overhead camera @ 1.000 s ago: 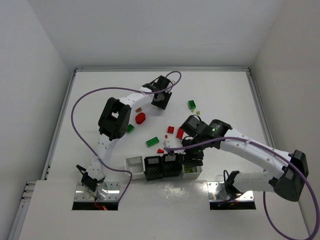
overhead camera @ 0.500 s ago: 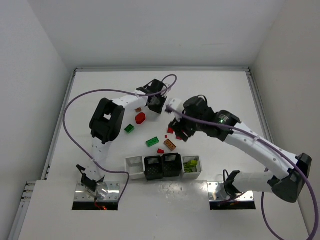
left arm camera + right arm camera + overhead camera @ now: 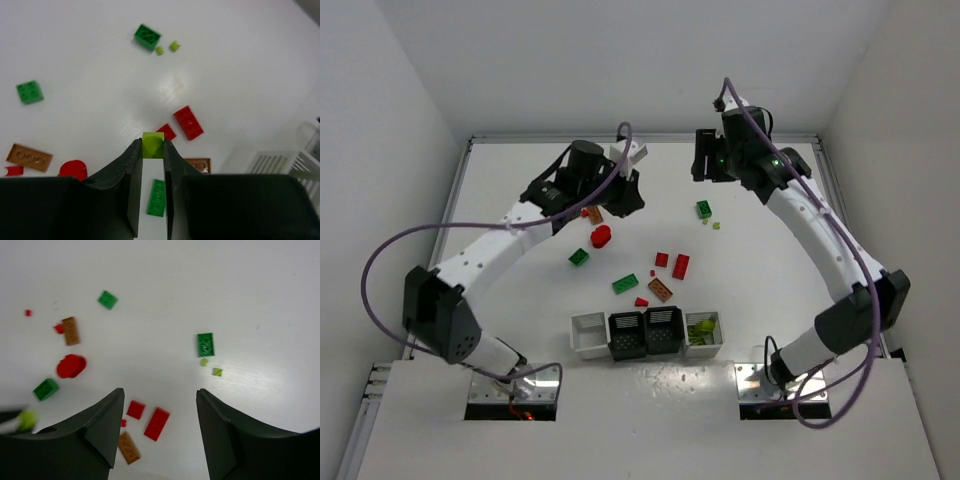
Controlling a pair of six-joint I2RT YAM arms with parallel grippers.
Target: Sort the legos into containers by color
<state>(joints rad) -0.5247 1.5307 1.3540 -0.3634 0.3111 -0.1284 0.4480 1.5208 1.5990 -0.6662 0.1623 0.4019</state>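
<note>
White arm links [image 3: 490,255], black joints [image 3: 440,320], purple cables [image 3: 364,283], dark wedge-shaped fingers [image 3: 100,425]

White table [image 3: 770,285]: legos [image 3: 680,266] scattered mid-table; containers [image 3: 588,322] in row near front; tiny yellow-green specks [image 3: 716,225], probably studs, farther back.

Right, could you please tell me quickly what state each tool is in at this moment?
Left tool: closed, holding a small yellow-green brick.
Right tool: open, holding nothing.
</note>
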